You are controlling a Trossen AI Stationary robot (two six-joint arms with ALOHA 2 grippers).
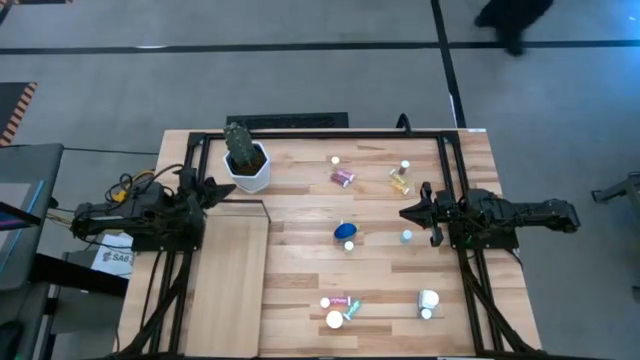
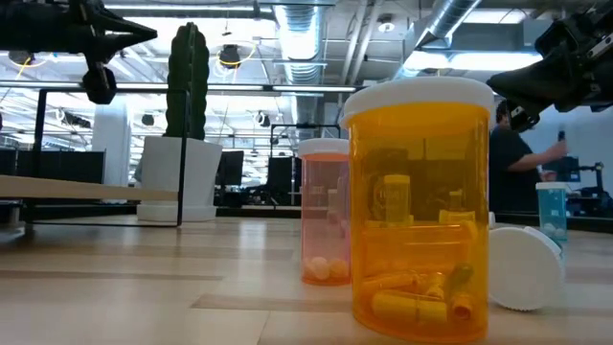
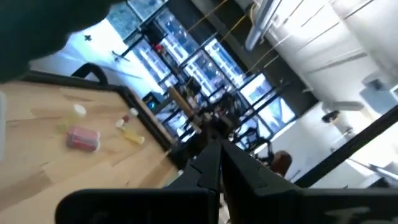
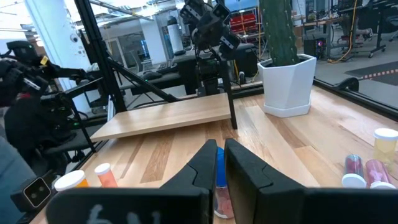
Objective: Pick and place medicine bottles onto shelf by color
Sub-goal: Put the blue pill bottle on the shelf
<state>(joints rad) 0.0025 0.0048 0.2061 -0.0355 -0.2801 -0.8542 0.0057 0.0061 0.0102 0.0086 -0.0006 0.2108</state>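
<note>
Several small bottles with white caps are scattered on the plank table: a pink one (image 1: 343,177), an amber one (image 1: 400,182), a blue one (image 1: 345,231), a white one (image 1: 428,300) and a cluster (image 1: 340,308) near the front edge. In the low view an amber bottle (image 2: 421,211) and a pink one (image 2: 324,216) stand upright. The pale shelf board (image 1: 228,275) is at the table's left. My left gripper (image 1: 222,190) is shut and empty above the shelf's far end. My right gripper (image 1: 408,212) is part open and empty above the table, right of the blue bottle (image 4: 219,168).
A white hexagonal pot (image 1: 248,172) with a cactus stands at the far left, beside the shelf's far end. A black frame (image 1: 440,135) runs around the table's back and sides. A person (image 2: 517,163) stands in the room behind.
</note>
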